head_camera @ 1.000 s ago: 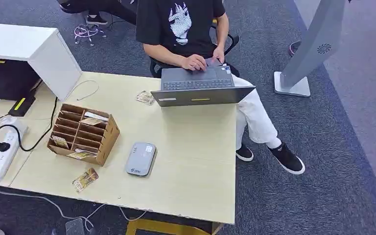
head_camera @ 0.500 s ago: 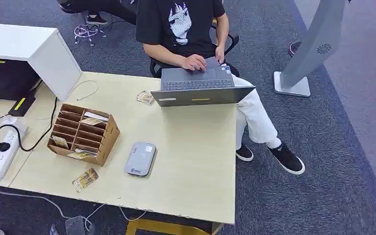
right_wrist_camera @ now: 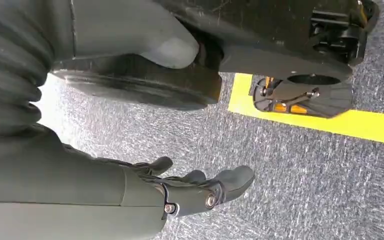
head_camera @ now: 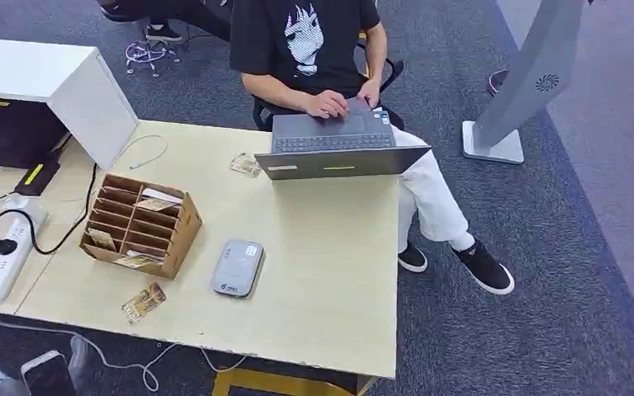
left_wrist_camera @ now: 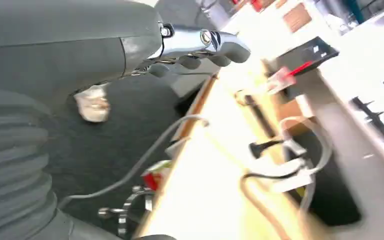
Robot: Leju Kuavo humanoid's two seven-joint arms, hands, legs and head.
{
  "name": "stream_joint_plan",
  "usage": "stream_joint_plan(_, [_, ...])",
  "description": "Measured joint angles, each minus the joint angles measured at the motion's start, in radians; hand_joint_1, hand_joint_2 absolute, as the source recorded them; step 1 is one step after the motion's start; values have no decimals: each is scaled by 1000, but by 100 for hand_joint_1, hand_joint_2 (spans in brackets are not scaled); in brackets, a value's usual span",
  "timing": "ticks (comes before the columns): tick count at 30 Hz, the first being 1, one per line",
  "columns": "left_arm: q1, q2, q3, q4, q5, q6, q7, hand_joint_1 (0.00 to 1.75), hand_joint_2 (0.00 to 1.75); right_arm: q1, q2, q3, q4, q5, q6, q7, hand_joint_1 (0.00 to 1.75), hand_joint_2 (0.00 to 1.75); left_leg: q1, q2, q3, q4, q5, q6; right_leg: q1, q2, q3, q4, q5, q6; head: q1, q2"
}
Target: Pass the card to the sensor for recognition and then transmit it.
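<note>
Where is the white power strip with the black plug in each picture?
Head view: the power strip lies at the far left end of the table.
Left wrist view: blurry, on the tabletop beside the looping black cable, here.
Right wrist view: looks at grey carpet and a yellow line, away from the table.
Shared landmark: the pale wooden table.

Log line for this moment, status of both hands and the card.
left hand: open, below table edge | right hand: open, over floor | card: on table, near front edge | sensor: nothing on it
</note>
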Motion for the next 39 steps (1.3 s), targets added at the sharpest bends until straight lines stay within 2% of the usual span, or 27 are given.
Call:
stream_joint_plan(9, [64,-10,-74,-222,30,0,0,0,175,0,1,0,0,4,-6,2,0,175,0,0,0,0,0,0,0,0,0,0,0,0,0,0])
stream_joint_plan(14, [95,-19,-135,-398,4,0,0,0,175,-1,2,0,0,24,-5,11,0,175,0,0,0,0,0,0,0,0,0,0,0,0,0,0])
stream_joint_plan(20, [106,-23,-175,-499,-4,-1,0,0,175,-2,3,0,0,34,-2,14,0,175,0,0,0,0,0,0,0,0,0,0,0,0,0,0])
stream_joint_plan(23, [105,-23,-191,-529,-48,-2,0,0,175,-2,3,0,0,38,0,17,0,175,0,0,0,0,0,0,0,0,0,0,0,0,0,0])
stream_joint_plan(26, [97,-14,-223,-586,-139,-2,0,0,175,-3,3,1,0,57,13,17,0,175,0,0,1,0,0,0,0,0,0,0,0,0,0,0])
stream_joint_plan(31, [-33,26,-247,-597,-318,-3,0,0,175,-7,2,5,0,80,35,25,0,175,0,-1,1,0,1,0,0,-2,1,0,0,0,0,0])
stream_joint_plan(34, [-100,46,-251,-589,-368,-3,0,0,175,-7,2,13,0,90,45,26,0,175,0,1,2,0,1,0,0,0,1,0,1,-1,0,0])
stream_joint_plan(36, [-158,58,-251,-542,-430,-3,1,0,175,-8,2,15,0,94,53,30,0,175,0,-1,2,0,2,0,0,-1,1,0,1,-1,0,0])
stream_joint_plan(39, [-288,77,-241,-418,-585,-3,2,0,175,-12,1,23,0,107,73,37,0,175,0,-3,2,0,2,0,0,-3,3,0,1,-1,0,0])
